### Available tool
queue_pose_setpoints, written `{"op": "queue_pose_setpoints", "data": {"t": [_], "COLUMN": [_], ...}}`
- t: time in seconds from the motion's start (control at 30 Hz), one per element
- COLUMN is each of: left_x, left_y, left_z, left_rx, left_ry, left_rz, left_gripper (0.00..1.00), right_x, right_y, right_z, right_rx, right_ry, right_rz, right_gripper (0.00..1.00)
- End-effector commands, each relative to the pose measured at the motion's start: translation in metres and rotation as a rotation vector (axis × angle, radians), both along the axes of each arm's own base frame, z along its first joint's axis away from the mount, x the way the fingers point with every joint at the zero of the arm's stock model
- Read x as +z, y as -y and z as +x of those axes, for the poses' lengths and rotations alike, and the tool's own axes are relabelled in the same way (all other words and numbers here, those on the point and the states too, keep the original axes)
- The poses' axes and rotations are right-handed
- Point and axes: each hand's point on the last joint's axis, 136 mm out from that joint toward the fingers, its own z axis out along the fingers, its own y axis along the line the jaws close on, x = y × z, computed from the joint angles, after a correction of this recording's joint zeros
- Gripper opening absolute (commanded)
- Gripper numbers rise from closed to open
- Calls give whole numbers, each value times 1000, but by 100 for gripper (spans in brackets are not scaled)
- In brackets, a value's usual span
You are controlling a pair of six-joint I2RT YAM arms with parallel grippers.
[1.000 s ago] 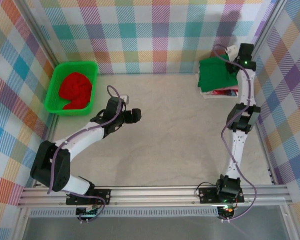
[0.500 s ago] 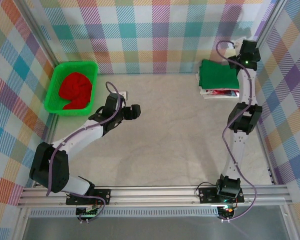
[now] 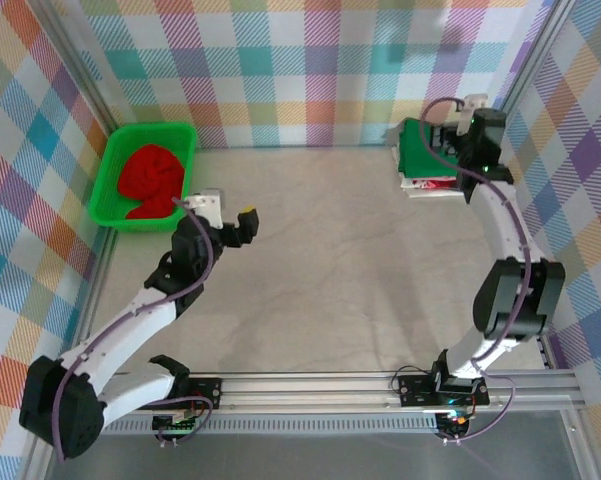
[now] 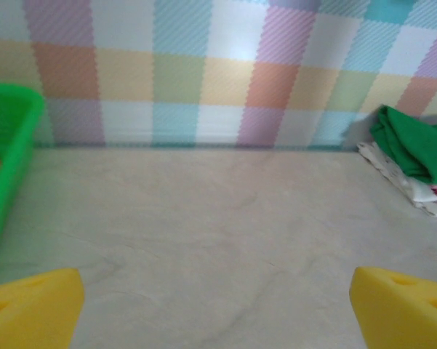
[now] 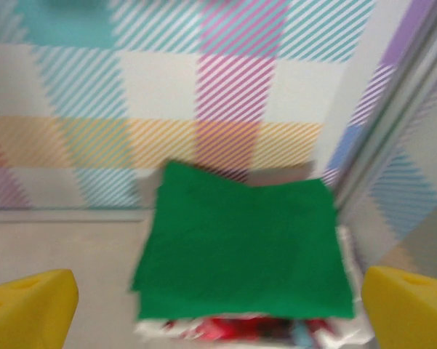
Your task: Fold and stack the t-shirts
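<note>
Checked walls in pastel squares all round, pale stone-look table (image 3: 340,270) underneath, and both my claws are empty. My right claw (image 3: 438,142) hangs over the far right corner with its yellow pads spread wide, gripping nothing. Right under it lies the dark green shirt (image 5: 240,240), folded square on top of the pile (image 5: 247,329) of white and patterned cloth. It looks a touch askew on the layers below, but flat enough.

My left claw (image 3: 242,222) is spread wide too, holding nothing, high over the bare table just beside the green basket (image 3: 115,165). The red shirt (image 3: 152,178) sits bunched up inside that basket, so I judge it is next.

To do this well, I'd draw the right claw straight up and away so the pads don't drag the top fold. With the left I'd reach over the basket wall and pinch a hem or shoulder edge, not the middle of the bundle. Then lift high enough to clear the rim and lay it out on the open table, where both claws can take the corners.

Writing? None I can read: no brand or label on shirts, basket or walls.
</note>
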Motion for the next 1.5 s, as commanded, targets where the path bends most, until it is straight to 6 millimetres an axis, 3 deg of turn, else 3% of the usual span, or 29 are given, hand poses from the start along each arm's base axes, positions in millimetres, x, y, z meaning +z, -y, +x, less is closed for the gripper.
{"op": "queue_pose_setpoints", "data": {"t": [0.0,0.13,0.2,0.3,0.4,0.5,0.83,1.03,1.13,1.23,1.37,1.47], "left_x": [6,-27,-46,-73,-90,-106,-130,-132,-131,-134,-155,-162], "left_y": [-37,-64,-75,-94,-101,-111,-119,-127,-128,-129,-116,-106], "left_z": [-10,-29,-31,-32,-28,-21,1,13,21,25,25,29], "left_rx": [146,201,229,320,328,374,398,440,451,430,329,262], "left_ry": [143,187,136,60,15,-42,-117,-105,-116,-101,-59,-93], "left_rz": [88,136,150,173,185,189,198,100,127,112,95,110], "left_gripper": [93,95,95,95,95,95,95,95,94,96,95,97], "right_x": [-18,-75,-102,-137,-153,-164,-199,-196,-189,-193,-207,-208], "right_y": [-45,-80,-84,-67,-48,-35,-17,-7,-13,-31,-43,-50], "right_z": [-30,-66,-83,-111,-136,-145,-137,-127,-116,-109,-110,-115], "right_rx": [140,159,116,7,-80,-123,-177,-168,-98,25,101,148], "right_ry": [43,-31,-78,-143,-113,-103,-138,-97,-46,-22,10,16], "right_rz": [198,182,108,80,81,25,60,99,112,119,116,116], "right_gripper": [100,100,100,100,100,100,100,100,100,100,100,100]}}
